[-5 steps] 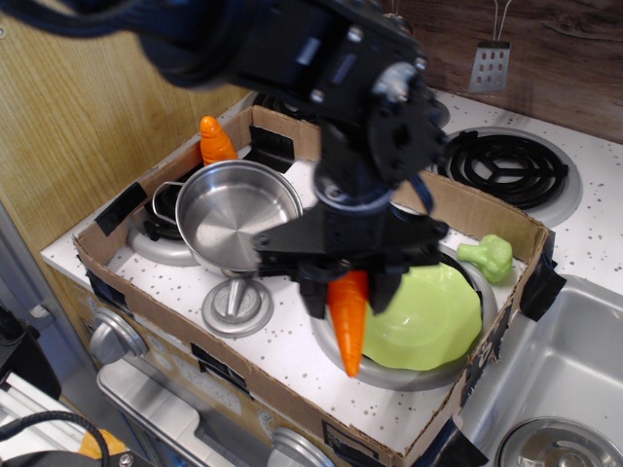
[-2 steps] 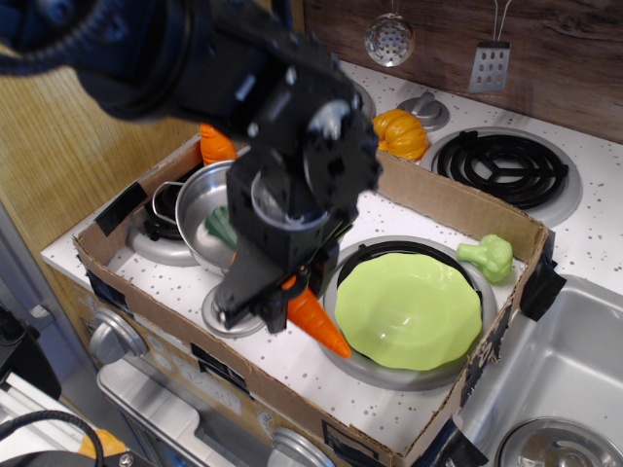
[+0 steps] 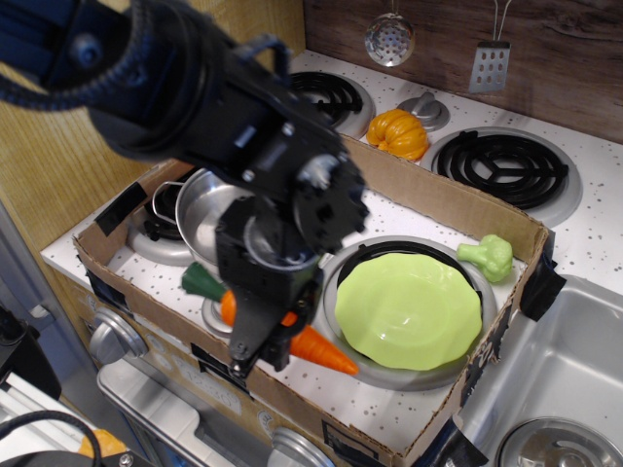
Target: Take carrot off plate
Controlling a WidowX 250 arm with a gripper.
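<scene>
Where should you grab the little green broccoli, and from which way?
Grab the broccoli by its bumpy head, coming straight down from above. It lies on its side in the corner of the cardboard box, close beside the plate, with its short stalk pointing left toward the plate. The box wall stands close behind it, so a sideways reach would likely bump. The head is its widest part for the fingers.

Carrot (image 3: pixel 322 350) beside plate (image 3: pixel 409 309), under hand (image 3: pixel 261 352)

Bright, even indoor light; glare on the steel pot (image 3: pixel 209 209); robot arm (image 3: pixel 185 88) at 10 o'clock motion-blurred.
</scene>
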